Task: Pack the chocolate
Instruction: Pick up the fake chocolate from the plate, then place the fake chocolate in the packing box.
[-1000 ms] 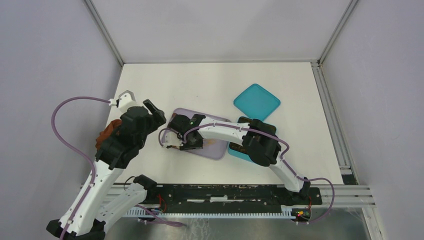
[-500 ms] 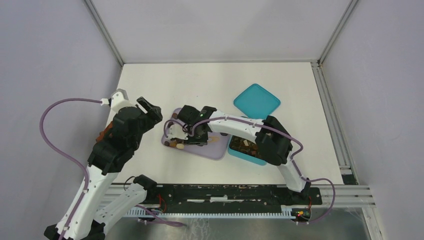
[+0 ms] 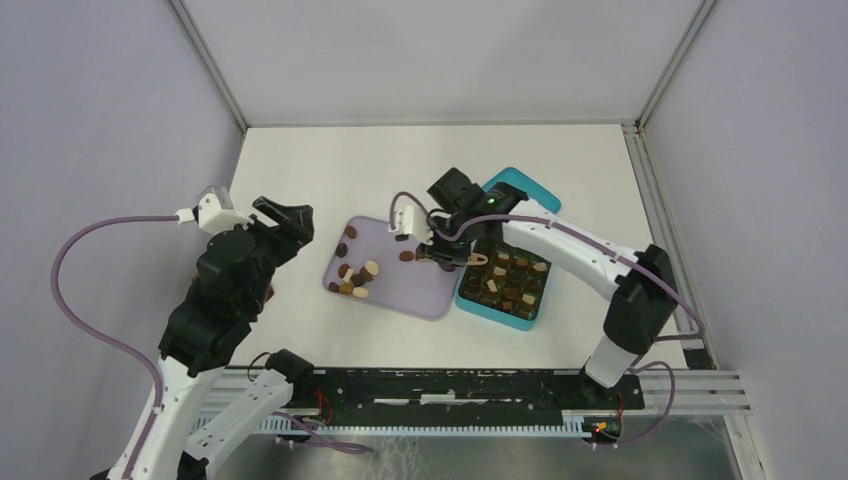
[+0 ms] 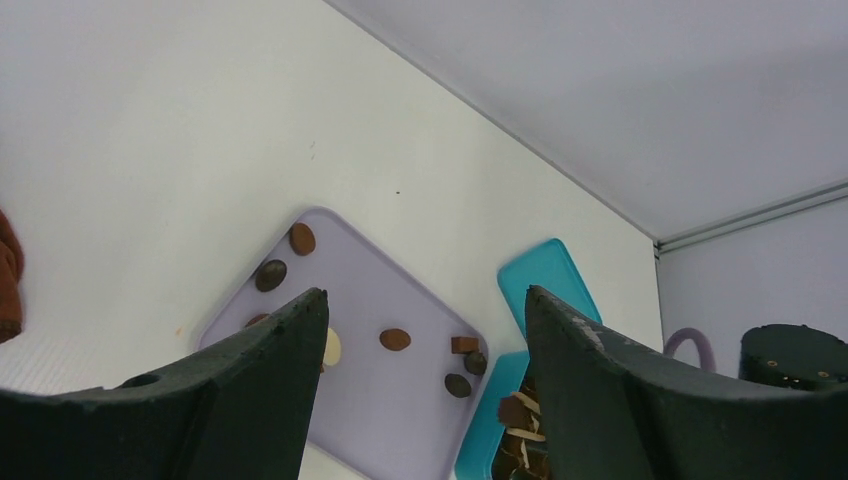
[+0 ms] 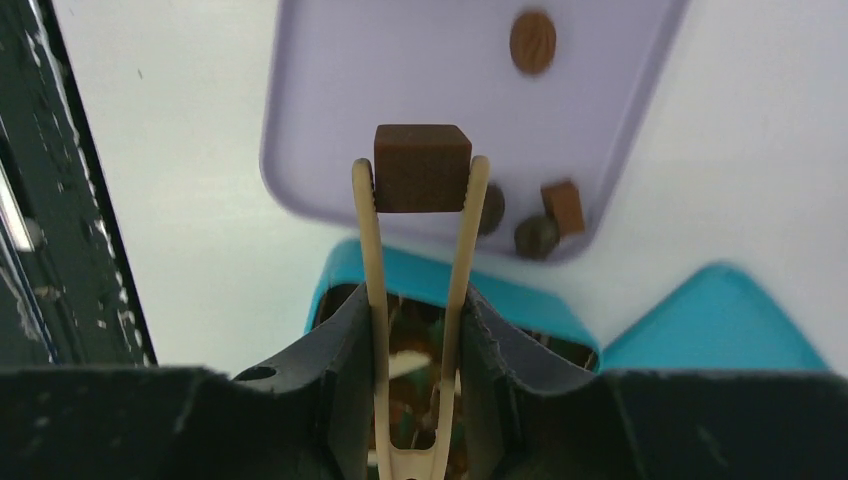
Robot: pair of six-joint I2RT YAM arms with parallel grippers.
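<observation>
White table (image 3: 300,170) between grey walls (image 3: 100,100) — lavender tray (image 3: 400,290) beside teal box (image 3: 485,313).

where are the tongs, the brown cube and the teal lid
tongs (image 5: 372,270), right wrist view, left prong
brown cube (image 5: 422,168), right wrist view, front face
teal lid (image 3: 528,192), top view, bare far part

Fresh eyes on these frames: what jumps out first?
The right gripper clamps thin beige plastic tongs that pinch a mid-brown chocolate cube in the air, near where the lavender plastic tray meets the teal compartment box. Loose round and oval chocolates lie on the tray's left half. The left gripper hangs wide open and empty over the table's left side.
</observation>
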